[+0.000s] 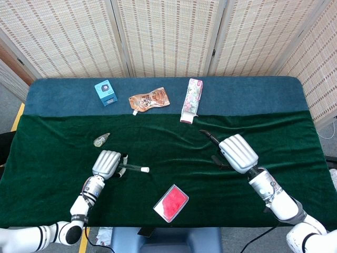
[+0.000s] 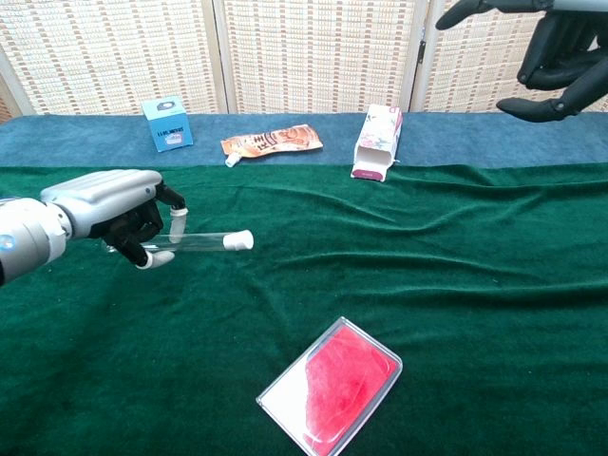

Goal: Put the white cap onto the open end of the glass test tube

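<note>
Right hand (image 1: pixel 238 153) up off tabletop (image 1: pixel 274 126), fingers spread, empty, well apart. Left hand (image 2: pixel 114 214) grips glass test tube (image 2: pixel 195 240) low over cloth, axis roughly horizontal; white cap (image 2: pixel 237 241) on the end pointing toward the right hand.

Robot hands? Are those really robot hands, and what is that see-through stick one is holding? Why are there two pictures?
Yes. It is one robot with two arms. One picture looks down from its head, the other looks out from its chest. Its left hand holds a glass test tube with a white cap on the end. Its right hand is empty, fingers apart. On the green cloth lies a red card case; behind are a blue box, a snack pouch and a flowered carton.
</note>
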